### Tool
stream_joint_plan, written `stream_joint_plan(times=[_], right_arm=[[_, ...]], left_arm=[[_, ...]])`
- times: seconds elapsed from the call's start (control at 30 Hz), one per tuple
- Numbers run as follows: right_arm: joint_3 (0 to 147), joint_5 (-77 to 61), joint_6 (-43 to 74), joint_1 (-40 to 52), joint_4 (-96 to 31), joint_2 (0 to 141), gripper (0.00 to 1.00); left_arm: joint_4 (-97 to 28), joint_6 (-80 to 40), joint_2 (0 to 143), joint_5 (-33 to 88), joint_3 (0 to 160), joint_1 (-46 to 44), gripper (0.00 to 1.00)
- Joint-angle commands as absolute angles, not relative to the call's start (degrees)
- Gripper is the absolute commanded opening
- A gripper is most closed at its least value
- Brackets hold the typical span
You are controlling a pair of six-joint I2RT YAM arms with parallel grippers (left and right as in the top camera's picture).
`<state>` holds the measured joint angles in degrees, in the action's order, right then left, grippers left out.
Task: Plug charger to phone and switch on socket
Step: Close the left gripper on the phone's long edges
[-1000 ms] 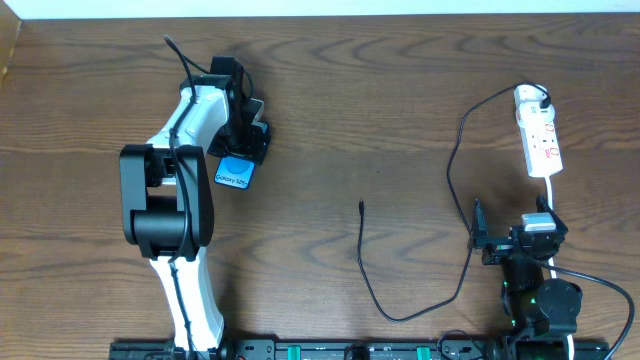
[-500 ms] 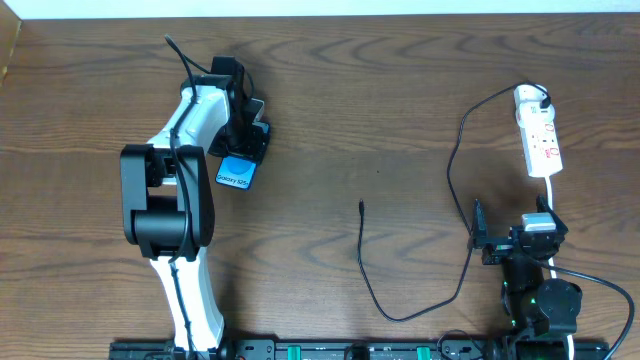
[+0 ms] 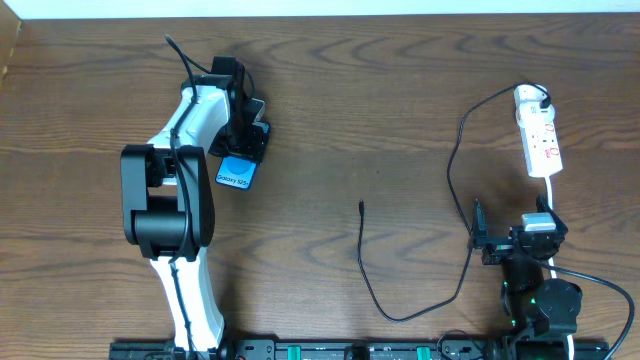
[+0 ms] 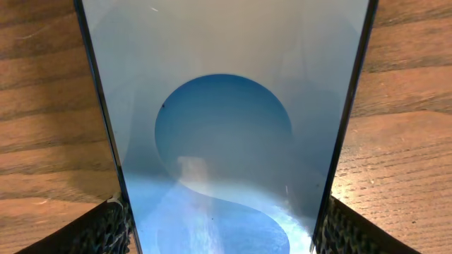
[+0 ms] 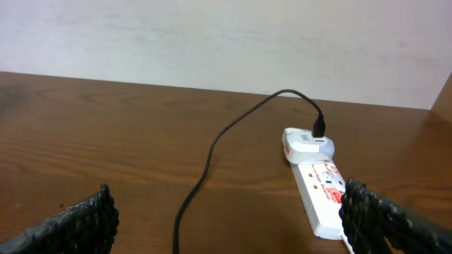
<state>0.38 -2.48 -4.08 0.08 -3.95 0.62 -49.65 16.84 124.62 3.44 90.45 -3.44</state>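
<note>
The phone lies flat at the table's left, blue screen up, its far part hidden under my left arm. In the left wrist view the phone fills the frame, and my left gripper straddles it with a finger against each long edge. The charger runs from an adapter on the socket in a loop to its plug tip, which lies loose mid-table. My right gripper stands open at the near right, short of the socket, with the charger cable ahead of it.
A white cord leaves the socket's near end toward the right arm's base. The left arm stretches over the table's left side. Bare wood separates the phone from the plug tip.
The left gripper's fingers have closed in on the phone's edges. Neither arm, the phone nor the cable has shifted in the overhead view.
</note>
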Motion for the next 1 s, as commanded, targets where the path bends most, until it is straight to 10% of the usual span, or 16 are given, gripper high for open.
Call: stream_joint_plan(times=[0.0, 0.33, 0.97], right_arm=[[0.32, -2.04, -4.8, 0.47, -4.19, 0.27, 0.99], [0.32, -2.04, -4.8, 0.47, -4.21, 0.27, 0.99], [0.32, -2.04, -4.8, 0.47, -4.19, 0.27, 0.99]], left_arm=[[-49.32, 17.56, 127.04, 2.07, 88.18, -3.62, 0.72], [-49.32, 17.56, 127.04, 2.09, 88.18, -3.62, 0.61], [-49.12, 17.56, 127.04, 2.11, 88.18, -3.62, 0.08]])
